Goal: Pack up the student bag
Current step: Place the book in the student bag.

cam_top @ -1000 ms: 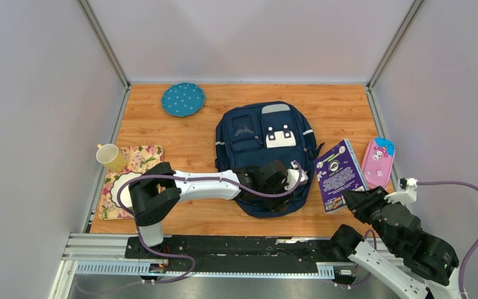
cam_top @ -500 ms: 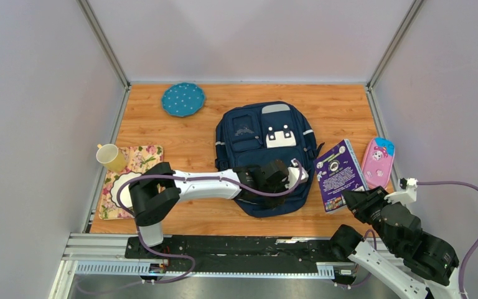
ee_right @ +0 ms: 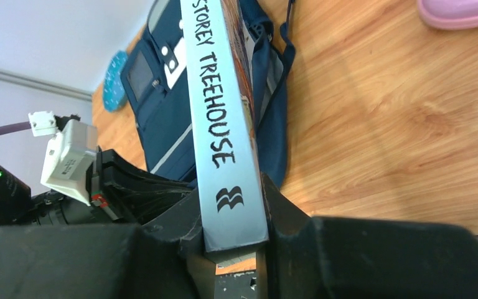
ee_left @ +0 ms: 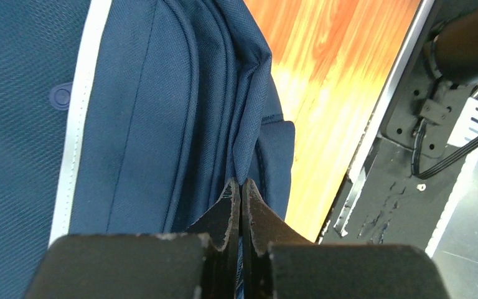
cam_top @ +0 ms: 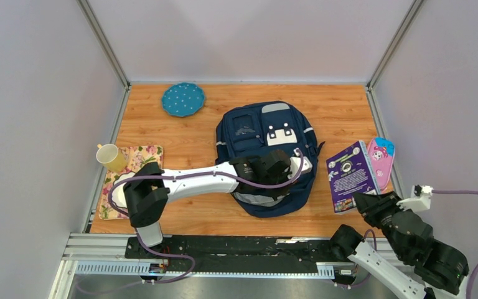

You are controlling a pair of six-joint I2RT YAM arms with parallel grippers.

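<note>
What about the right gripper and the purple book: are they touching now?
Touching. The right wrist view shows the right gripper shut on the book: one finger presses on each side of it at the lower end of the spine, with no gap.

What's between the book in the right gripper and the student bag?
Nothing visible. Only the table separates the book, clamped in the right gripper, from the student bag. The left gripper pinches the bag's near edge; the pink pencil case lies on the book's other side.
</note>
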